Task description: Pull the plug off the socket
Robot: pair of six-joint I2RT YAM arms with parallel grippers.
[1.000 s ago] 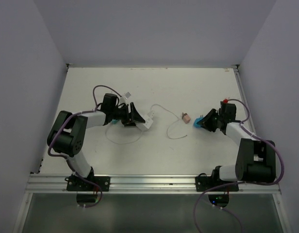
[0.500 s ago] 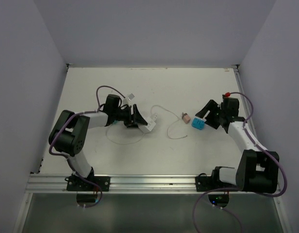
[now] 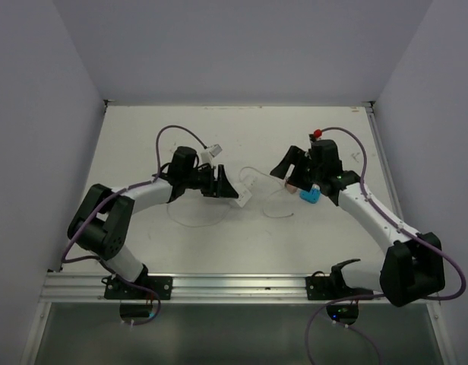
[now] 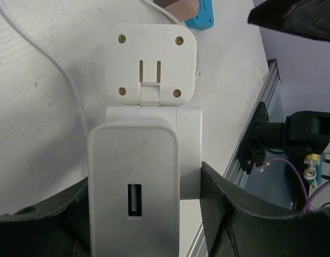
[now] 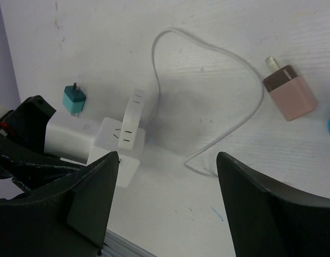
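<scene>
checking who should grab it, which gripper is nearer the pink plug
Right. The right gripper is open, right beside the pink plug. The left gripper is well off to the plug's left, shut on the white charger.

- left arm [image 3: 139, 194] lies low and stretched toward the middle; forearm about level
- left gripper [image 3: 222, 185] points right; jaws pinched on both sides of a white block [image 4: 135, 182], so that one's got a solid grip
- right arm [image 3: 371, 213] reaches forward and in toward the left
- right gripper [image 3: 283, 173] faces the left one, close but apart; jaws spread wide, not gripping anything
</scene>
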